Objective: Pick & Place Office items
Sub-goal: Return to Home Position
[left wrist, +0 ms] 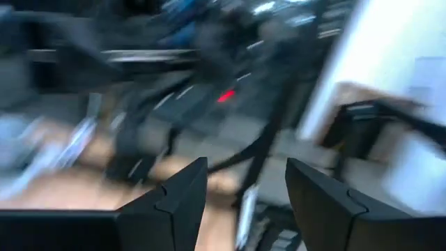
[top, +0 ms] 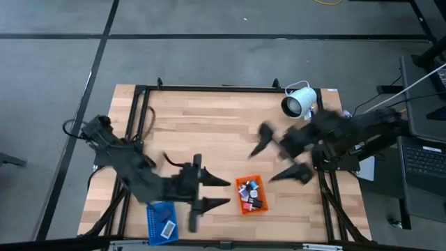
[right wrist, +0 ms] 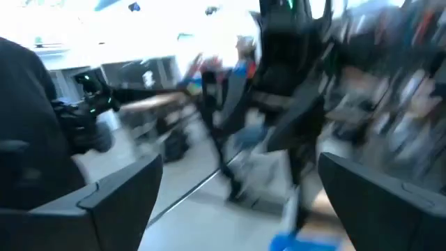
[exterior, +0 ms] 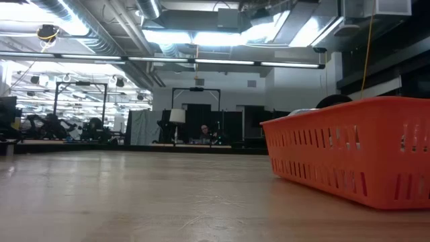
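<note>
Centrally, on the wooden table: an orange tray, taken as the landmark here. Holds most of the office items in one small heap of red, white, black and light-blue bits, touching one another and too small to name singly. Fills the right of the low view as a slatted orange wall resting flat on the wood, with the contents hidden behind it.

Just beside the orange tray, on the left arm's side: the left gripper. Points its tips toward the tray without touching it. Stands with fingers apart and nothing between them, as borne out in the left wrist view by two dark fingers with a clear gap.

Past the orange tray's far corner, on the right arm's side: the right gripper. Hangs near the tray but apart from it, splayed wide and gripping nothing. Matches the right wrist view, with dark fingers set far to either side.

Beyond the left gripper from the orange tray, at the table's front edge: a blue tray. Carries a pale flat rectangle.

Well apart from the orange tray, at the table's far edge on the right arm's side: a white round device.
</note>
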Robot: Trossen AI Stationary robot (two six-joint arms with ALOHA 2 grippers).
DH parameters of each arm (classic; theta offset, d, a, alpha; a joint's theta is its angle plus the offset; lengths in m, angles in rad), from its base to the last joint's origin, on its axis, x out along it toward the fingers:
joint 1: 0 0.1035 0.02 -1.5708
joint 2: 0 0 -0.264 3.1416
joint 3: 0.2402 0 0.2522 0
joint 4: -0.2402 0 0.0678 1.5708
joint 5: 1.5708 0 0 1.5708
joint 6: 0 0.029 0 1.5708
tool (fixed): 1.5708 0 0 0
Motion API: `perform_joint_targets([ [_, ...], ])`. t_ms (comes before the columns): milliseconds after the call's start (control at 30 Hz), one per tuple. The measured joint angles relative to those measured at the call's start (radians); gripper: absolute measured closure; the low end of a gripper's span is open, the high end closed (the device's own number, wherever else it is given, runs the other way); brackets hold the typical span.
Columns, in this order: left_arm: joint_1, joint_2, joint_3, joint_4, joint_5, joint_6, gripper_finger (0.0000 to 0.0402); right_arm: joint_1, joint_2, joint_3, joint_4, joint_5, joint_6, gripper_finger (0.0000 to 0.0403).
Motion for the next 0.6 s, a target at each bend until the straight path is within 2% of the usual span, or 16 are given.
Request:
perform_joint_targets([
  [67, 0.011, -0.025, 0.0, 0.122, 0.103, 0.159, 0.0211, 0.0, -0.085, 0.024, -0.053, 0.033, -0.082, 0.0014],
  [133, 0.021, -0.039, 0.001, 0.217, 0.187, 0.28, 0.021, 0.001, -0.166, 0.046, -0.144, 0.054, -0.098, 0.0014],
  [200, 0.023, -0.042, 0.001, 0.252, 0.204, 0.358, 0.0211, 0.002, -0.236, 0.069, -0.206, 0.087, -0.039, 0.0014],
  [267, 0.022, -0.041, 0.001, 0.259, 0.142, 0.398, 0.0213, 0.001, -0.296, 0.087, -0.211, 0.118, 0.092, 0.0014],
  [333, 0.012, -0.046, 0.0, 0.259, 0.043, 0.417, 0.0213, 0.004, -0.342, 0.102, -0.208, 0.105, 0.175, 0.0014],
  [433, -0.008, -0.066, 0.0, 0.251, -0.055, 0.404, 0.021, 0.048, -0.382, 0.105, -0.225, -0.114, 0.072, 0.0014],
  [467, -0.017, -0.071, 0.0, 0.251, -0.071, 0.402, 0.0209, 0.065, -0.39, 0.105, -0.246, -0.141, 0.034, 0.0014],
  [533, -0.029, -0.078, 0.0, 0.23, -0.067, 0.391, 0.0207, 0.088, -0.405, 0.105, -0.328, -0.088, -0.001, 0.0014],
  [600, -0.032, -0.089, 0.0, 0.16, -0.013, 0.382, 0.0206, 0.099, -0.428, 0.104, -0.457, 0.03, -0.023, 0.0014],
])
